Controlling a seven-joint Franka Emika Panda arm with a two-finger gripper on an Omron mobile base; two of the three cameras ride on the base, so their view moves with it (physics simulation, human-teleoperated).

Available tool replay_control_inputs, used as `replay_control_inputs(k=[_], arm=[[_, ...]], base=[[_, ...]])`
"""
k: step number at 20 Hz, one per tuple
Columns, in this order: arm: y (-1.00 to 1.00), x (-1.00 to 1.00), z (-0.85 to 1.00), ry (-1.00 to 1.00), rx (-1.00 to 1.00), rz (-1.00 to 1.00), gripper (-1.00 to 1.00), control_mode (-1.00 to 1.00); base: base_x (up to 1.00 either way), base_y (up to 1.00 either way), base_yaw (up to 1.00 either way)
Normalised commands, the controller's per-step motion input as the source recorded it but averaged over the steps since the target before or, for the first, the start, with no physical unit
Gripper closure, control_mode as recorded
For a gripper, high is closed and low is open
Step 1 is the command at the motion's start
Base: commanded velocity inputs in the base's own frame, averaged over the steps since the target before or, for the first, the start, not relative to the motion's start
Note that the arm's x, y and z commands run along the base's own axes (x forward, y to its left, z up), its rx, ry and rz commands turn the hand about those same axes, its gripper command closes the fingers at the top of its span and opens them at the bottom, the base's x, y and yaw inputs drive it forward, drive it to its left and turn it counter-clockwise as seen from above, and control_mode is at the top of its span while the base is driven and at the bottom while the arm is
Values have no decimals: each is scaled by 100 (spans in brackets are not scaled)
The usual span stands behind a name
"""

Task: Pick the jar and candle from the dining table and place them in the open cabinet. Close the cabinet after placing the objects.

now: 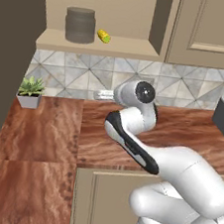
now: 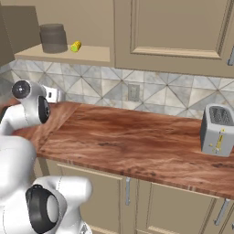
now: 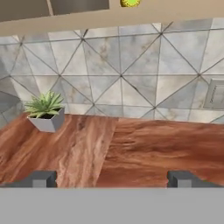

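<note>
The jar point(image 1: 80, 25) stands upright on the tan shelf of the open cabinet point(image 1: 100, 45), and just beside it to the right lies a small yellow piece point(image 1: 103, 36), close but apparently not touching. If that piece is the candle, which I cannot tell for certain at this size, both placements look done and only closing the cabinet is left. The cabinet door point(image 1: 12, 46) hangs swung out at the left, dark from this side. The end effector point(image 3: 112, 179) is below the shelf, its fingers spread wide and holding nothing, facing the tiled backsplash. On the reddish-brown surface point(image 1: 52, 126) a potted plant point(image 1: 30, 92) sits under the door's sweep, and a toaster point(image 2: 217, 130) stands well apart at the right.
</note>
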Motion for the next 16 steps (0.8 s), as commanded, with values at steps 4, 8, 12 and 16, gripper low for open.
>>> replay_control_inputs(k=[4,8,12,16], arm=[[-1,-30,-64,27,0,10,-100,-100],[-7,-40,-64,15,-7,11,-100,-100],[-13,-47,-42,5,-27,5,-100,-100],[-28,-54,-32,0,-28,1,-100,-100]], base=[[0,0,0],[0,0,0],[0,0,0],[0,0,0]])
